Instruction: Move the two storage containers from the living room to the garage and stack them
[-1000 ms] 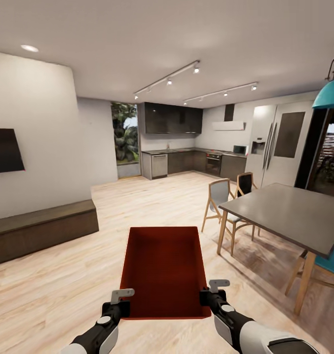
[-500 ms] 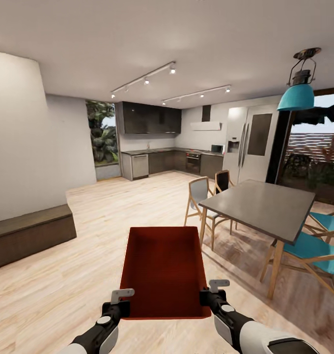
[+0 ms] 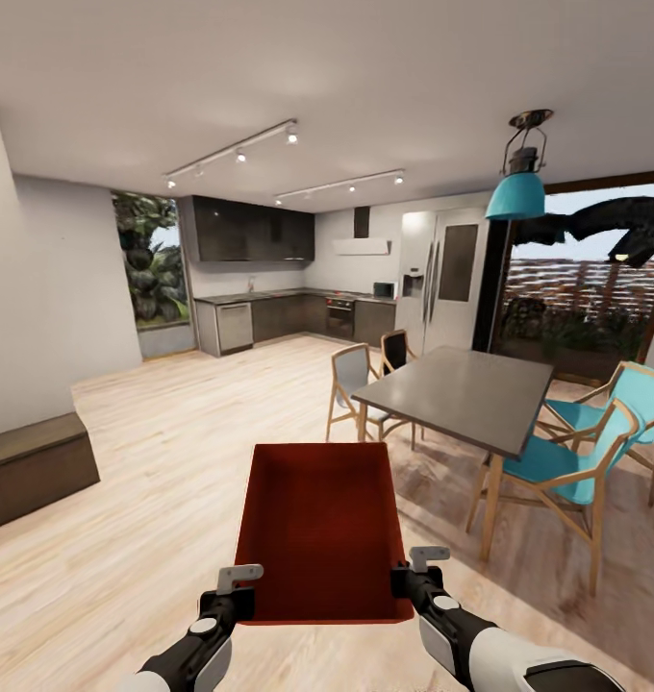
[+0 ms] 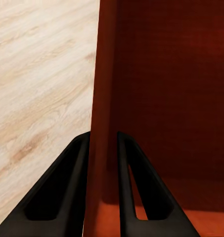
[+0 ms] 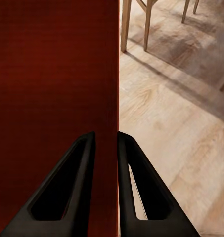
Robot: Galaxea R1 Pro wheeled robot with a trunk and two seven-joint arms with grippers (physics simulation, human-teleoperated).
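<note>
Grey dining table (image 3: 466, 394) on light wood plank floor (image 3: 154, 481), with teal chairs (image 3: 577, 461) beside it, a teal pendant lamp (image 3: 516, 192) above, a dark kitchen (image 3: 269, 317) behind, and a low dark bench (image 3: 29, 466) by the wall.

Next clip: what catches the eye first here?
The red-orange storage container, held out front with the left gripper and right gripper each clamped on a side wall. Beyond it to the right, a grey dining table with teal chairs under a teal lamp.
</note>
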